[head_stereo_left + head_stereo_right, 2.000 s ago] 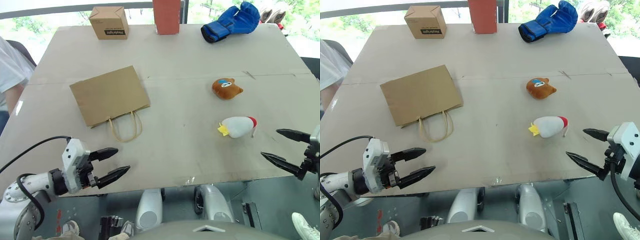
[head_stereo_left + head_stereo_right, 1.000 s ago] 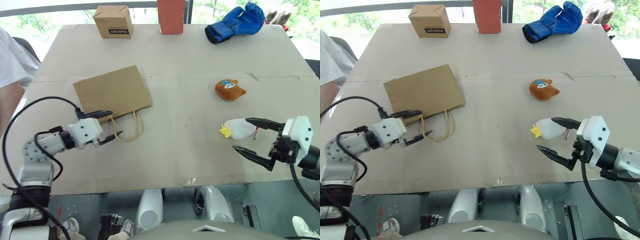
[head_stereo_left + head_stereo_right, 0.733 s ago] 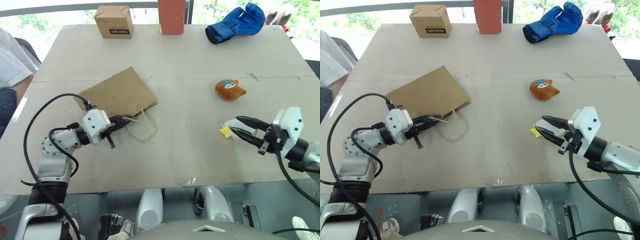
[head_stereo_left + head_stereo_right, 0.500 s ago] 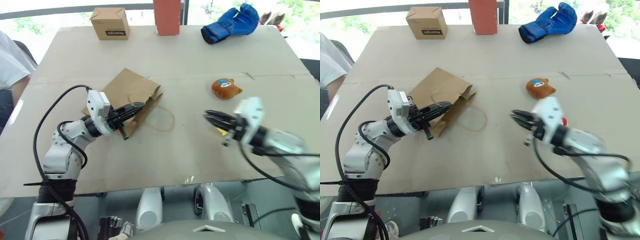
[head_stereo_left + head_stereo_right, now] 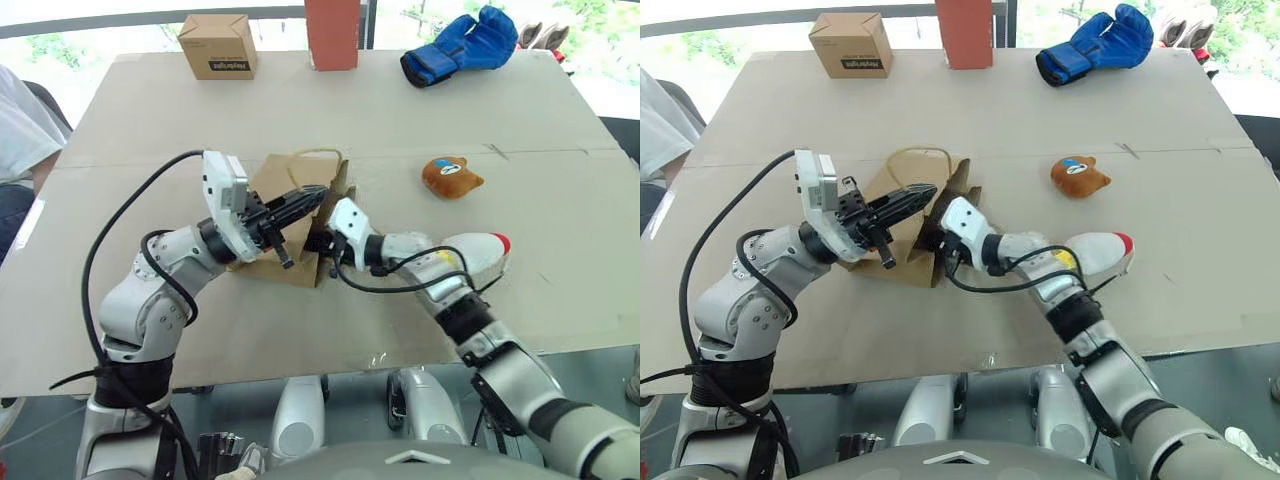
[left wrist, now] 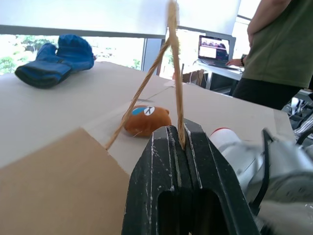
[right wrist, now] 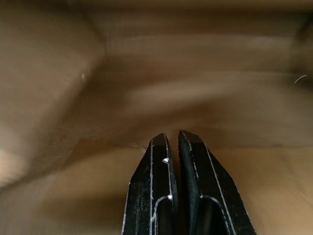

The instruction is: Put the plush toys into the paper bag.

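My left gripper (image 5: 314,196) is shut on a tan handle (image 6: 172,58) of the brown paper bag (image 5: 278,178) and holds the bag on the table with its mouth open. My right gripper (image 7: 172,139) is shut with nothing between its fingers, and its tips are inside the bag's mouth (image 5: 320,243). Of the plush toys, the brown bear head (image 5: 452,177) lies on the table to the right of the bag. The white toy with the red end (image 5: 475,250) lies on the table behind my right forearm.
At the table's far edge stand a small cardboard box (image 5: 217,46) and a red box (image 5: 332,32), and a blue boxing glove (image 5: 460,45) lies there too. A person (image 5: 20,120) sits at the left side. Another person (image 6: 274,49) stands beyond the table.
The left gripper shut on the bag's handle and pulled the bag to the right, opening it. The right gripper shut and swung left from the white toy into the bag's mouth.
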Robot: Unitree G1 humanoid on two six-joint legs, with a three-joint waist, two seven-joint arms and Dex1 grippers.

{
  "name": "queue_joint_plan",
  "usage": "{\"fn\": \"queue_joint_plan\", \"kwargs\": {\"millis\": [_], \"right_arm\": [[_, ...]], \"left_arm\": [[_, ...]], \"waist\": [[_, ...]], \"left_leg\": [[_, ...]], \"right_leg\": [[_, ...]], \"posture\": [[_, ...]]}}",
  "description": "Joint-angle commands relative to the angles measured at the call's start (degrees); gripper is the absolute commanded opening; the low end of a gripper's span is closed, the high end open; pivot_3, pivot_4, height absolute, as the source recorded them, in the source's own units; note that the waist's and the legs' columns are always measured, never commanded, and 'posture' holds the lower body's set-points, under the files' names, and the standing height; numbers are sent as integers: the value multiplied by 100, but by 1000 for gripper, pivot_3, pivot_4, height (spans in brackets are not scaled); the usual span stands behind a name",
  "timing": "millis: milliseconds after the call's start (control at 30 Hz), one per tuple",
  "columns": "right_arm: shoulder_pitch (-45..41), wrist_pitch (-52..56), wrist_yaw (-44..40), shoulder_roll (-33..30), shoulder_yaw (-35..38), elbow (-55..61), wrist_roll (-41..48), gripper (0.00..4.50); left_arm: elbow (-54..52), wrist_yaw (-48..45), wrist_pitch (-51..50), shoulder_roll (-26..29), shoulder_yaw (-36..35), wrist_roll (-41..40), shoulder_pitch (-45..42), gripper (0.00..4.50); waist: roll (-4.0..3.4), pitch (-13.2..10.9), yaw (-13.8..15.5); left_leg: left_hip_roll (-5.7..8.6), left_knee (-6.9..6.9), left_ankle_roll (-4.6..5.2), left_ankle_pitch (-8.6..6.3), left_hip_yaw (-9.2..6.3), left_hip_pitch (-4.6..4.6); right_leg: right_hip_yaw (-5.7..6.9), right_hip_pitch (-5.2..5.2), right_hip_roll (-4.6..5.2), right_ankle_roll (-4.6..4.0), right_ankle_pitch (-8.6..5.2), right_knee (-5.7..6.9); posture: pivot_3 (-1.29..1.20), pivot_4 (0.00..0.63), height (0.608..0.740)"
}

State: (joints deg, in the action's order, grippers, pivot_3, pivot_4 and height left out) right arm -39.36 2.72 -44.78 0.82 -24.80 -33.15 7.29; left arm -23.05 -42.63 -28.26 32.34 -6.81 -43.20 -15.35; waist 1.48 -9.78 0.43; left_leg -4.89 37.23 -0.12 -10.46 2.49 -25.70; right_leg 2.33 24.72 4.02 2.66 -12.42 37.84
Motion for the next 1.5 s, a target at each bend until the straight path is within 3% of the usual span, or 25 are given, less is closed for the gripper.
{"fn": "queue_joint_plan", "kwargs": {"millis": [33, 400, 567, 633, 800, 933, 1033, 1133, 1200, 1333, 1433, 1500], "right_arm": [[-256, -547, -41, 344, -45, -772, -321, 84], [-419, -549, 1627, 1116, 242, -1614, -968, 84], [-425, -428, 1633, 1156, 322, -1238, -740, 84], [-234, 86, 1253, 807, 522, -285, -337, 84], [491, 1443, 1021, -33, 786, 2509, 36, 2387], [925, 3069, 821, -909, 1316, 5217, 1041, 4027], [1233, 4187, 729, -1848, 2010, 6624, 1784, 4027], [2028, 4870, 588, -3719, 2580, 7324, 1200, 4027], [2581, 4855, 340, -4565, 2801, 7274, 1175, 4027], [3074, 4524, 167, -5312, 2598, 6685, 840, 4027], [2975, 4237, 177, -5191, 2235, 5894, 656, 4027], [2806, 4040, 226, -4954, 2094, 5475, 622, 3260]], "left_arm": [[-366, 386, 117, 3, -373, 79, 38, 0], [225, 1478, 830, -95, -899, 1243, -545, 0], [276, 1338, 1051, -54, -832, 1464, -372, 0], [244, 1060, 1272, -32, -749, 1531, -109, 0], [354, 760, 1510, -132, -716, 1453, 118, 0], [502, 647, 1647, -191, -677, 1478, 158, 0], [587, 505, 1759, -228, -618, 1471, 101, 0], [760, 376, 1833, -257, -590, 1473, -26, 0], [844, 326, 1854, -289, -559, 1447, -100, 0], [1038, 209, 1924, -372, -435, 1489, -239, 0], [1128, 123, 1964, -425, -338, 1494, -341, 0], [1071, -53, 1876, -403, -348, 1298, -384, 0]], "waist": [[0, 0, -45], [-3, 11, -109], [-5, 9, -106], [-9, 6, -110], [-9, 2, -59], [-9, 2, -59], [-8, 3, -69], [-15, -2, 64], [-15, -2, 105], [-12, -3, 16], [-7, -2, 16], [-7, -2, 24]], "left_leg": [[0, 0, 0, 0, -1, 3], [-5, -5, -5, 2, -3, 42], [-6, -13, -31, -15, 2, 98], [-6, -14, -30, -14, 3, 97], [-6, -27, -16, -6, 4, 60], [-6, -28, -16, -6, 7, 20], [-6, -24, -15, -6, 4, 6], [-2, -23, -15, -6, 1, -3], [8, -19, -14, -8, 12, -7], [3, -14, -13, -8, 19, 0], [1, -13, -12, -8, 14, 6], [1, -12, -12, -7, 12, 2]], "right_leg": [[0, -1, 0, 0, 0, 2], [0, -27, -4, -17, -15, 14], [1, -79, 2, -6, -25, 2], [0, -81, 2, -6, -25, 2], [0, -52, 3, -27, -13, -10], [-2, -10, 2, -21, -9, -10], [-2, 6, -1, -14, -5, -6], [6, 6, 5, -19, -18, -12], [5, -1, 21, -14, -22, -41], [-4, -2, 16, 0, -27, -44], [-7, -1, 8, -1, -27, -34], [-8, 0, 5, -1, -27, -35]], "posture": [[0, 150, 714], [0, 150, 714], [0, 150, 714], [0, 150, 714], [0, 150, 714], [0, 150, 714], [0, 150, 714], [0, 150, 714], [0, 150, 714], [0, 150, 714], [0, 150, 714], [0, 150, 714]]}}
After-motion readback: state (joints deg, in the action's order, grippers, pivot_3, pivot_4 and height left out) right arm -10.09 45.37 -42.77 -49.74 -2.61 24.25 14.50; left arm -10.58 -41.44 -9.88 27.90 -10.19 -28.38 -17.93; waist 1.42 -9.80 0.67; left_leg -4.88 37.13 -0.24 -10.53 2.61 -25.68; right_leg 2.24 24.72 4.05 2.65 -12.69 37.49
